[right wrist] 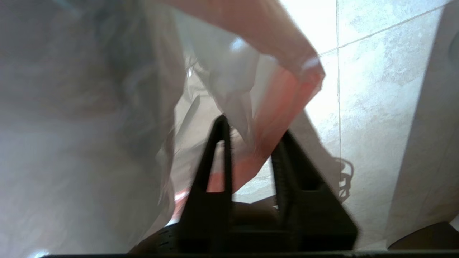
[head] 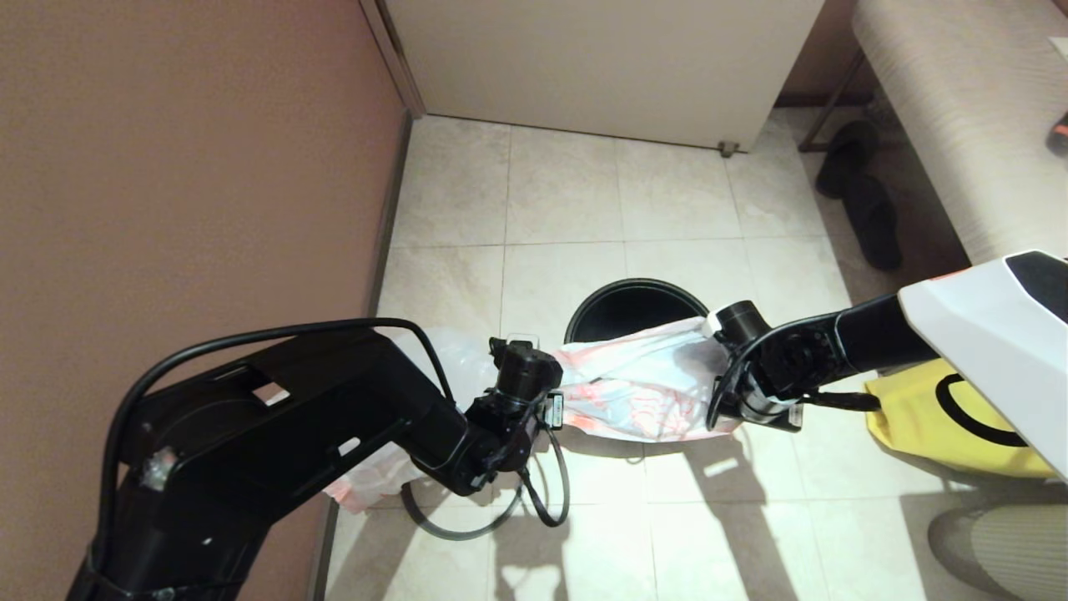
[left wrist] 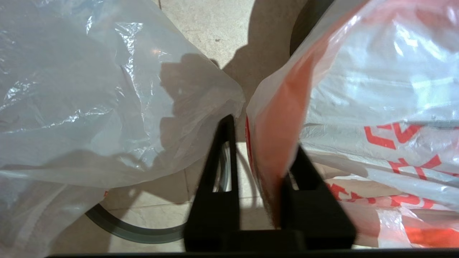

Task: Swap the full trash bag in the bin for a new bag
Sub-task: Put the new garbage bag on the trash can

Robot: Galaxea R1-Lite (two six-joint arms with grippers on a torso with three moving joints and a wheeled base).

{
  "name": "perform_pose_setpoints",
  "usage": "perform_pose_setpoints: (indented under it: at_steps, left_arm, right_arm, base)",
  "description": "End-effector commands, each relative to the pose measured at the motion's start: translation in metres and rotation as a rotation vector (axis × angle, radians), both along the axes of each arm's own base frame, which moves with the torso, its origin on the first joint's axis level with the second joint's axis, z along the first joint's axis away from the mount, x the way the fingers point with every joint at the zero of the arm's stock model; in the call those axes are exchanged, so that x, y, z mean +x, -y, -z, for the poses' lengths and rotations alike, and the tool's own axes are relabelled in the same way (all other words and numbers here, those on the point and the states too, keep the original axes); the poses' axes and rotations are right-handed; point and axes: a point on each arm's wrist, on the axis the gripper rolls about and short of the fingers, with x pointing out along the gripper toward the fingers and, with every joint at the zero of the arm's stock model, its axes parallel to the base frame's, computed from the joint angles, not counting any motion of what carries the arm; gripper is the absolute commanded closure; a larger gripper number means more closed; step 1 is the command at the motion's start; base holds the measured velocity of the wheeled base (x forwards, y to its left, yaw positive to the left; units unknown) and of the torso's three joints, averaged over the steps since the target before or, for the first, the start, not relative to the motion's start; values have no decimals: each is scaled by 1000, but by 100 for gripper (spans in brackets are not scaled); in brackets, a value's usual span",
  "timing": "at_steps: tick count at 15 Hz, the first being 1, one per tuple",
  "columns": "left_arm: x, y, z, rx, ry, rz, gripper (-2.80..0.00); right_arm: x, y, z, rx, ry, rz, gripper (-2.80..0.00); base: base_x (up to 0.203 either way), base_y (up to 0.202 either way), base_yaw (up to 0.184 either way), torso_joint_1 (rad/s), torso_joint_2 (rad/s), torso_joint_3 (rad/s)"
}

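The new bag (head: 642, 384), flat white film with red-orange print, hangs stretched between my two grippers just above the near rim of the round black bin (head: 626, 305). My left gripper (head: 555, 409) (left wrist: 263, 136) is open, and the bag's red-orange hem (left wrist: 283, 118) drapes over one finger. My right gripper (head: 719, 409) (right wrist: 254, 129) is open at the bag's other end, with the hem (right wrist: 276, 118) hanging between its fingers. The full trash bag (head: 455, 359) (left wrist: 89, 100) bulges on the floor beside my left arm. The grey rim ring (left wrist: 132, 231) lies on the tiles under it.
A brown wall (head: 167, 167) runs along the left. A yellow fabric bag (head: 943, 417) sits on the floor at the right, under my right arm. Dark slippers (head: 868, 200) lie beside an upholstered bench (head: 959, 108). A white door (head: 601, 58) stands at the back.
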Motion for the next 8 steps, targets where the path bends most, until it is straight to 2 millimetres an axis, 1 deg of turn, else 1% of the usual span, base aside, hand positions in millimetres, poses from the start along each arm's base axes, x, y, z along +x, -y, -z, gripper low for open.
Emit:
perform_pose_setpoints:
  at_steps: [1, 3, 4, 8]
  left_arm:
    - [0, 0, 1, 20, 4, 9, -280]
    - [-8, -3, -8, 14, 7, 11, -280]
    - [-17, -7, -12, 19, -2, 16, -280]
    - [-58, -26, -20, 25, -55, 25, -280]
  right_arm:
    - [-3, -4, -5, 4, 9, -10, -280]
    - [-14, -11, -13, 4, 0, -35, -280]
    - [-26, -15, -16, -6, -24, -52, -280]
    - [-88, -26, -29, -45, -114, -148, -280]
  base:
    - [0, 0, 0, 0, 0, 0]
    - [0, 0, 0, 0, 0, 0]
    - [0, 0, 0, 0, 0, 0]
    - [0, 0, 0, 0, 0, 0]
